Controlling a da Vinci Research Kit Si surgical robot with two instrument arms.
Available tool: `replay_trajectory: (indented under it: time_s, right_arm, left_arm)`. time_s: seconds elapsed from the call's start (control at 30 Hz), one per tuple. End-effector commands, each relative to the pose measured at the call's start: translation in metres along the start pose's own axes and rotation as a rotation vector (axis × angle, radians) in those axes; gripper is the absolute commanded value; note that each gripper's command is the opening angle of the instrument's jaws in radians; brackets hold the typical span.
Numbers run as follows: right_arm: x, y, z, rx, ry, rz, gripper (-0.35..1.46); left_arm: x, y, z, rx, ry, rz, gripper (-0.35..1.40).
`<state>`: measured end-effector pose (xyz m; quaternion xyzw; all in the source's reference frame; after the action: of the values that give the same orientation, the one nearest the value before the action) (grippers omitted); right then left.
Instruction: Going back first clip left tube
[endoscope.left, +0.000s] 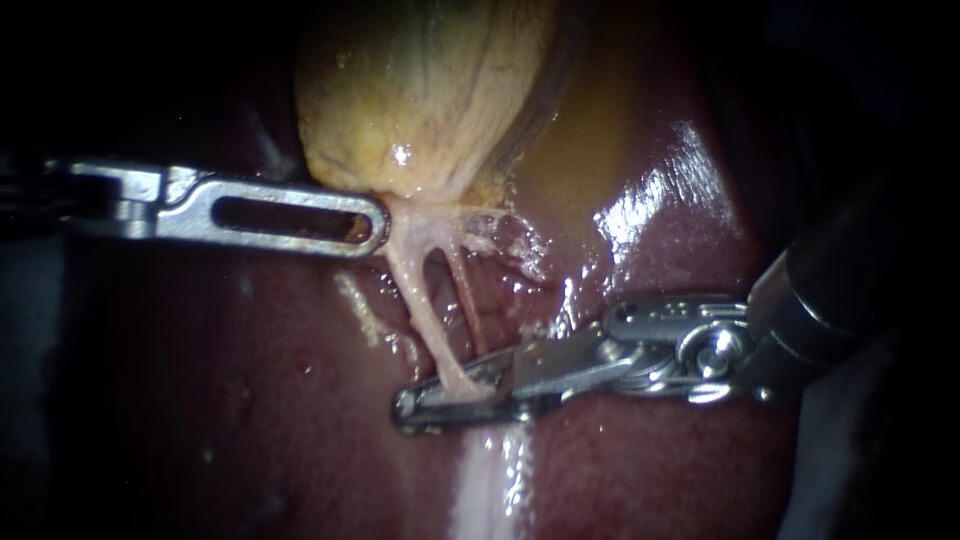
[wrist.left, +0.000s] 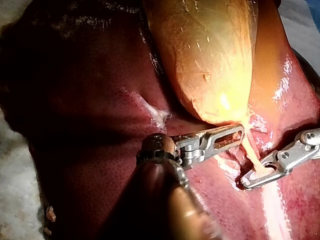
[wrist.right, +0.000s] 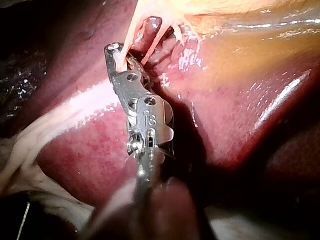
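endoscope view shows the gallbladder (endoscope.left: 420, 90) as a yellow, veined sac lying on the dark red, wet liver (endoscope.left: 250, 400). from the gallbladder's narrow end, pale strands fan out over the liver. the left tube (endoscope.left: 425, 315) is the thicker one, whitish-pink and pulled taut, running straight away from the gallbladder's neck. a second tube (endoscope.left: 466, 300), thinner and pinker, runs just beside it on the side toward the right instrument's shaft. the left instrument (endoscope.left: 375, 220) reaches the gallbladder's neck with its slotted jaws pressed together, pinching the edge of the gallbladder there. the right instrument (endoscope.left: 405, 408) sits at the far end of the left tube from the gallbladder, its jaws meeting at their tips and pinching the left tube between them, where the tube looks flattened. i can't make out a clip on the tube from where i stand. a pale stripe (endoscope.left: 485, 490) runs across the liver from those jaws, away from the gallbladder. the right wrist view shows the same tube held between that instrument's jaws.
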<state>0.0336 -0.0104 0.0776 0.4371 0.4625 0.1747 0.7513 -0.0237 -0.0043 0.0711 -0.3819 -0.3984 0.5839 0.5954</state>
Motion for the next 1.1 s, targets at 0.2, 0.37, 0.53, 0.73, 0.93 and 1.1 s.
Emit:
replay_trajectory:
  time_s: [0.2,0.37,0.53,0.73,0.93,1.1]
  right_arm:
    - [0.0000,0.0000,0.0001,0.000,0.000,0.000,-0.35]
    - [0.0000,0.0000,0.0001,0.000,0.000,0.000,-0.35]
    - [0.0000,-0.0001,0.0002,0.000,0.000,-0.001,-0.35]
    - [0.0000,-0.0001,0.0002,0.004,0.001,0.000,-0.35]
    - [0.0000,-0.0001,0.0002,0.004,0.001,-0.001,-0.35]
    - [0.0000,-0.0001,0.0003,0.004,0.001,-0.001,-0.35]
  left_arm:
    - [0.0000,0.0002,0.0000,0.001,0.001,0.000,-0.35]
    - [0.0000,0.0002,0.0000,0.001,0.001,0.000,-0.35]
    - [-0.0001,0.0002,-0.0001,0.001,0.001,0.000,-0.35]
    - [-0.0001,0.0003,-0.0001,0.001,0.001,0.000,-0.35]
    - [-0.0002,0.0004,-0.0001,0.001,0.001,0.000,-0.35]
    - [-0.0002,0.0004,-0.0001,0.001,0.001,0.000,-0.35]
